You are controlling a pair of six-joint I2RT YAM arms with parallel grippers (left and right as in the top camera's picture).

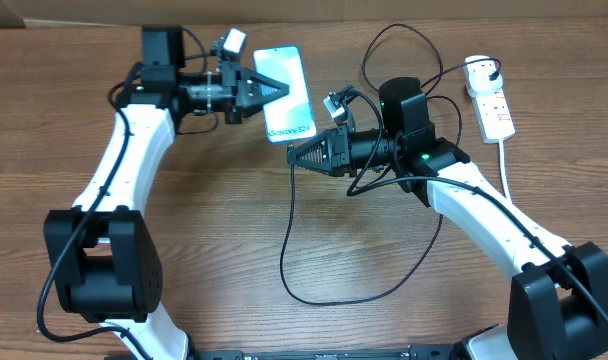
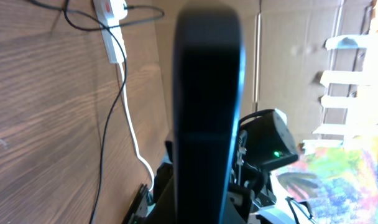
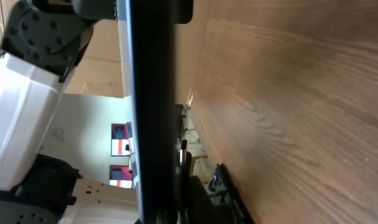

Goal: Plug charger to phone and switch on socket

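Note:
The phone (image 1: pixel 292 100), its light-blue screen facing up, is held off the table at its left side by my left gripper (image 1: pixel 276 90), which is shut on it. In the left wrist view the phone (image 2: pixel 207 93) shows as a dark edge-on slab rising from the jaws. My right gripper (image 1: pixel 292 156) sits just below the phone's bottom edge, shut on the end of the charger (image 1: pixel 284 250); the connector tip itself is hidden. The black cable loops down over the table and back up to a white plug (image 1: pixel 481 68) in the socket (image 1: pixel 496 110). From the right wrist the phone (image 3: pixel 152 93) is a dark vertical band.
The socket's thick white cord (image 1: pixel 506 165) runs down the right side by my right arm. In the left wrist view the socket (image 2: pixel 111 15) and cords lie at top left. Cardboard stands along the table's far edge (image 1: pixel 404 10).

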